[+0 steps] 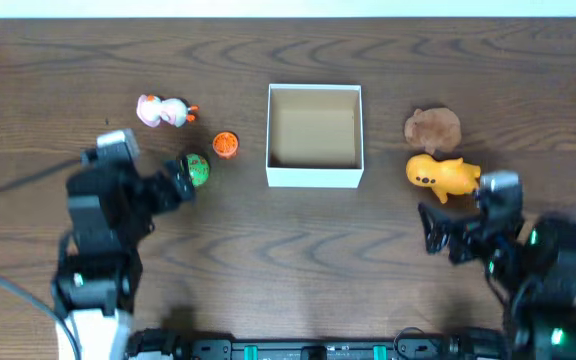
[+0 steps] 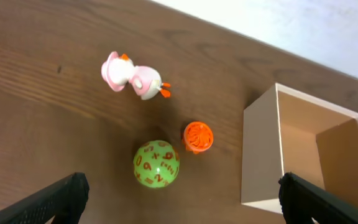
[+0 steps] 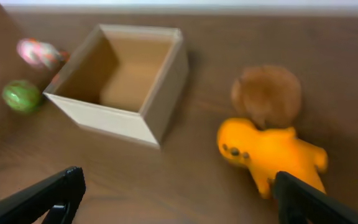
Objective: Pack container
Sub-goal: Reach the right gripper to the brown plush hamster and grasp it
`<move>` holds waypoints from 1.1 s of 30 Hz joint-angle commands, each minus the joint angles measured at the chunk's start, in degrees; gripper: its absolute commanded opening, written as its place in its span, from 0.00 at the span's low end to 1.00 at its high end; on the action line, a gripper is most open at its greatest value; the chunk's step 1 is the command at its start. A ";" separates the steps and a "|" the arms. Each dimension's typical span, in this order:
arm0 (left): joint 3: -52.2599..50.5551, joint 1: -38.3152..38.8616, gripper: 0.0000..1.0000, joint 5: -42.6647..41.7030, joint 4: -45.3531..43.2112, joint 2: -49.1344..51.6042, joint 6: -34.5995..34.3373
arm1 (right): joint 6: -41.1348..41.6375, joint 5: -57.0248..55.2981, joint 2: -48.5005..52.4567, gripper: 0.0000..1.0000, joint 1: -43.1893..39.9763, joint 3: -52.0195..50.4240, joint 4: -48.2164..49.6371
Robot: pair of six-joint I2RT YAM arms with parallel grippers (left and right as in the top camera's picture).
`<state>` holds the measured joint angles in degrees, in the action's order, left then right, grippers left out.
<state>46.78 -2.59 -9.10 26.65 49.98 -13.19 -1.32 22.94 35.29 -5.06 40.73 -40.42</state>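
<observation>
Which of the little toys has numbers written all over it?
The round green ball: orange-red numbers cover it. The pink-and-white duck toy, the small orange ridged toy, the yellow-orange animal toy and the brown rounded toy show none.

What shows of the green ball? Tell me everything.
The green ball is round, glossy like plastic, light green with red-orange numbers. It sits on the brown wooden table, just left of a small orange toy, nearer the robot than the pink duck. Nothing grips it; the open left end effector hovers close.
</observation>
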 commanded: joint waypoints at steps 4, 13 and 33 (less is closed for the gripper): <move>13.33 -0.35 0.98 0.09 7.48 12.00 5.60 | -5.20 -7.56 24.41 0.99 -0.11 19.56 -10.95; 15.58 -0.35 0.98 7.06 9.18 16.15 5.73 | -7.63 7.39 48.11 0.99 1.84 37.53 -17.57; 15.54 -0.35 0.98 7.02 13.42 16.17 5.68 | 0.48 -26.18 73.64 0.99 6.38 47.69 -8.83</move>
<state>61.10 -2.59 -2.76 39.94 66.22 -8.67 -2.81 -0.60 106.37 1.93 85.80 -49.17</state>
